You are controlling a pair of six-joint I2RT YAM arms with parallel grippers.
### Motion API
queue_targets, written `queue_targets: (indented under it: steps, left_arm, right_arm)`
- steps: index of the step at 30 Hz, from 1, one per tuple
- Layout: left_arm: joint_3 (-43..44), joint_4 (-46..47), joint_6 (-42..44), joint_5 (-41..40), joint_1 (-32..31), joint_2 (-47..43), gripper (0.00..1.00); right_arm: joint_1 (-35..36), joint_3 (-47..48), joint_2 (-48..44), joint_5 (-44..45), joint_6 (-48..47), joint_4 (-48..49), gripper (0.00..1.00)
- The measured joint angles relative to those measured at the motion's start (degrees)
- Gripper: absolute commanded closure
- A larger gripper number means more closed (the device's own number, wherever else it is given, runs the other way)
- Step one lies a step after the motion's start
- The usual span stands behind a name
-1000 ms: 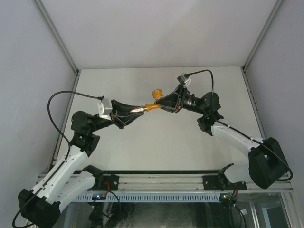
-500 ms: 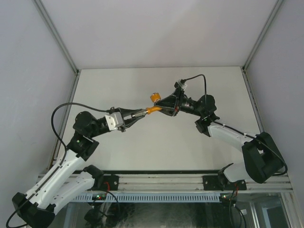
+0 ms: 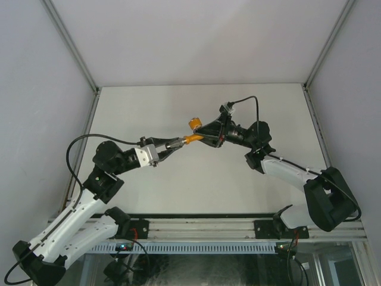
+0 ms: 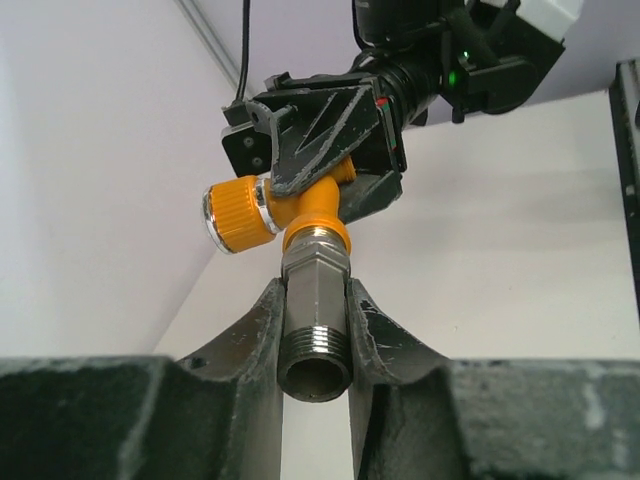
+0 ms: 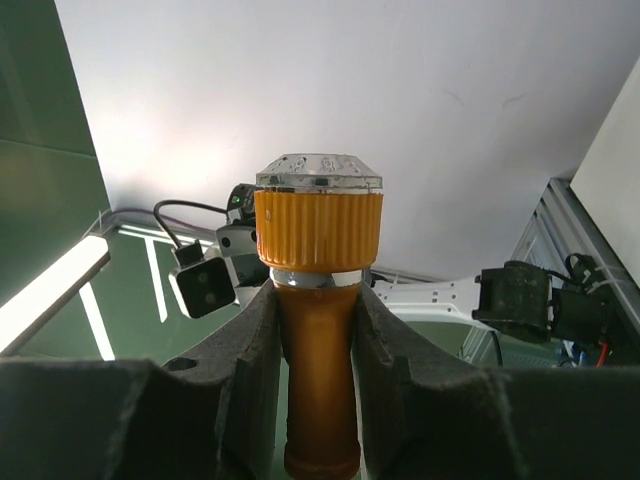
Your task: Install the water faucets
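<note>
The orange-yellow water faucet [image 3: 191, 137] hangs in mid-air over the middle of the table. Its ribbed knob [image 3: 194, 124] points toward the back. My right gripper [image 3: 206, 134] is shut on the faucet's body [image 5: 318, 330], just below the knob [image 5: 318, 225]. My left gripper [image 3: 171, 145] is shut on a grey metal pipe fitting [image 4: 315, 320]. The fitting's hexagonal end meets the faucet's end [image 4: 317, 215], and its threaded open end faces the left wrist camera. How deep the two are joined is hidden.
The white table [image 3: 196, 185] lies below both arms. Grey walls with aluminium corner posts [image 3: 71, 50] enclose it at the back and sides. The arm bases sit on a rail [image 3: 202, 229] at the near edge. A black cable [image 3: 80, 149] loops off the left arm.
My left wrist has rolled, so its white camera block swung from the top to the side and the forearm dropped lower. The right wrist turned a little. The faucet and fitting stay together.
</note>
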Motion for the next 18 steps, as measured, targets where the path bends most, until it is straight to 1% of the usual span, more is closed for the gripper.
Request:
queue_targets:
  steps: [1,2,3,9,11,15,18]
  left_arm:
    - [0.0,0.7,-1.3,-0.2,0.0,0.0,0.65]
    - [-0.1,1.4,-2.5,-0.3,0.0,-0.1,0.6]
    - [-0.2,2.0,-3.7,-0.5,0.0,-0.3,0.59]
    - [-0.2,5.1,-8.4,-1.2,0.0,-0.7,0.55]
    - [-0.2,5.4,-9.2,-1.5,0.0,-0.6,0.48]
    - [-0.2,6.0,-11.0,-1.7,0.0,-0.6,0.27]
    - [-0.2,6.6,-13.8,-1.9,0.0,-0.6,0.21]
  right_arm:
    - [0.1,0.0,-0.3,0.3,-0.3,0.1,1.0]
    - [0.1,0.0,-0.8,0.7,-0.6,0.2,1.0]
    - [0.1,0.0,-1.1,0.7,-1.0,0.5,1.0]
    - [0.4,-0.3,-1.4,1.0,-2.4,0.9,1.0]
    - [0.4,-0.5,-1.4,1.3,-2.6,0.8,1.0]
    - [0.4,-1.3,-1.4,2.1,-3.4,0.8,1.0]
    - [0.4,-1.6,-1.4,2.6,-4.4,0.7,1.0]
